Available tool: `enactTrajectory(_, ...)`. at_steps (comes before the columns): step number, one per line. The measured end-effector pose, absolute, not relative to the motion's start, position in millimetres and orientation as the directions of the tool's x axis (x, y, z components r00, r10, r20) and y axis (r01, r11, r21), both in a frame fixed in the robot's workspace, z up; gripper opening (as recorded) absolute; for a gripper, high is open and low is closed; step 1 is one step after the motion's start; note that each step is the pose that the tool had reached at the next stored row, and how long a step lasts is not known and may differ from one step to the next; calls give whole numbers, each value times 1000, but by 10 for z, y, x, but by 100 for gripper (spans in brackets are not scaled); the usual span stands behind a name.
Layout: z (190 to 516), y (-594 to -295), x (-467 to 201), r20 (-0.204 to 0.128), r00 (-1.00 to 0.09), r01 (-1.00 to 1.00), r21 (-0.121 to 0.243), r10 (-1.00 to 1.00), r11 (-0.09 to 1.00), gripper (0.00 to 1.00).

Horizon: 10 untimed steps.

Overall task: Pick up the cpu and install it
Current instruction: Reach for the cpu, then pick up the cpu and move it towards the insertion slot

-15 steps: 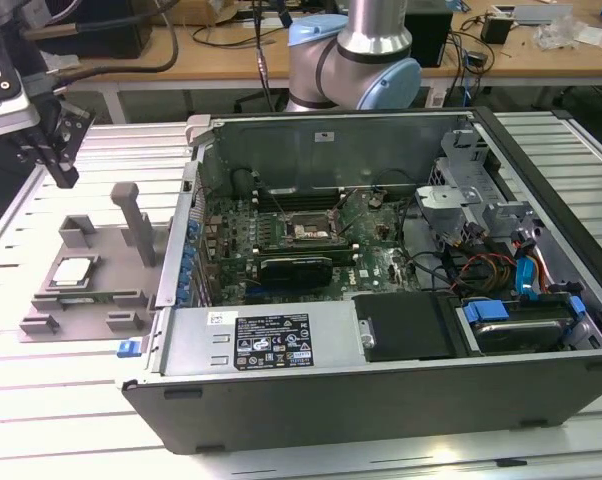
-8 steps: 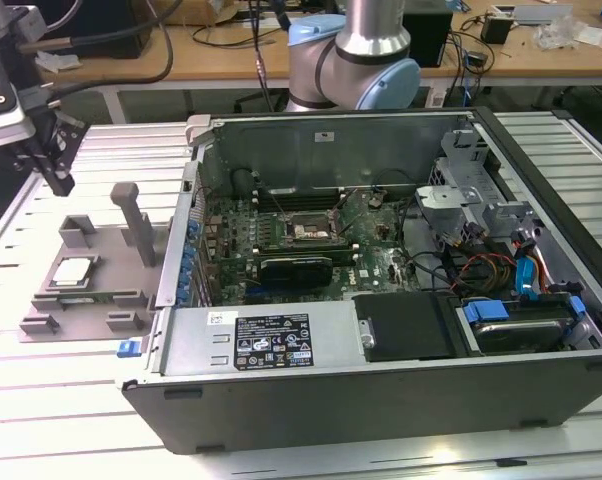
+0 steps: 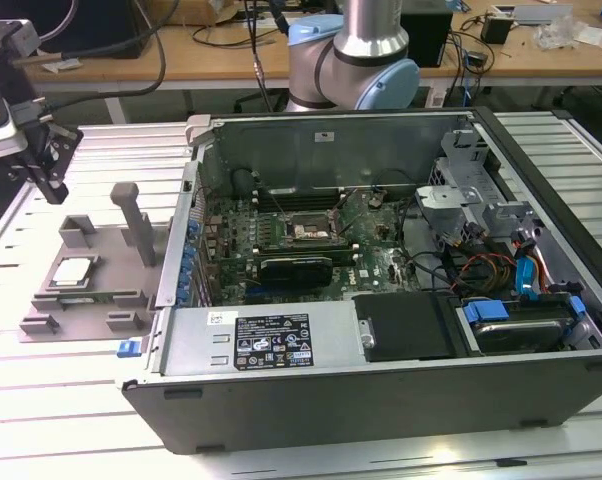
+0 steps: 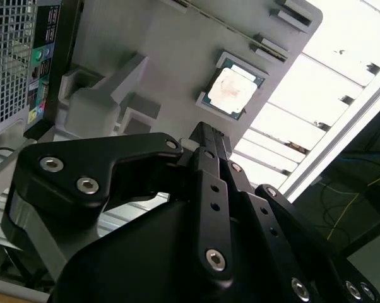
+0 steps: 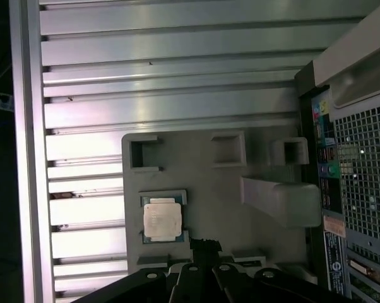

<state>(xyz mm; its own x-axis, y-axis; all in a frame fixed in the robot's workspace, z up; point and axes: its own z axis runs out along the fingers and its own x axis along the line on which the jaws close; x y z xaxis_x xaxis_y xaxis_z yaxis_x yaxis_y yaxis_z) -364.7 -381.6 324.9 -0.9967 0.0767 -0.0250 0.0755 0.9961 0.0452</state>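
**Silver-topped cpu [image 3: 73, 270] seated in grey tray [image 3: 93, 300]; gripper [image 3: 49, 182] above it, holding nothing**

Nearest in the exterior view: a table [image 3: 61, 410] of ribbed aluminium slats. It carries the open computer case [image 3: 381, 385], whose near wall faces the camera.

The grey plastic tray is at the exterior view's left, just beside the case and resting on the slats. The cpu lies flat in a square recess of the tray, pale metal face up. An upright post [image 3: 133, 215] stands on the tray between the cpu and the case.

The black gripper hangs above the far end of the tray, clear of the cpu and not touching it. In both wrist views the jaws appear drawn together, narrow, with nothing between them. In the second wrist view the gripper [image 4: 207, 134] points toward the tray [image 4: 177, 50], with the cpu [image 4: 231, 90] close beyond its tip. In the first wrist view the gripper [image 5: 202, 245] sits just beside the cpu [image 5: 162, 219], which lies square in its pocket in the tray [image 5: 209, 183].

Inside the case, further back, is the green motherboard [image 3: 281, 265]. On it, a dark square socket [image 3: 306, 230] with a metal rim has nothing seated in it.

Behind the case stands the arm [image 3: 366, 50], silver and pale blue. Beyond that is a wooden bench [image 3: 541, 62] with cables.
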Motion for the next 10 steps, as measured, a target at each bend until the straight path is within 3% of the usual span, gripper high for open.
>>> enactTrajectory(10,3235,-3816,-3666,-25,-997,75,45,77,996,11)
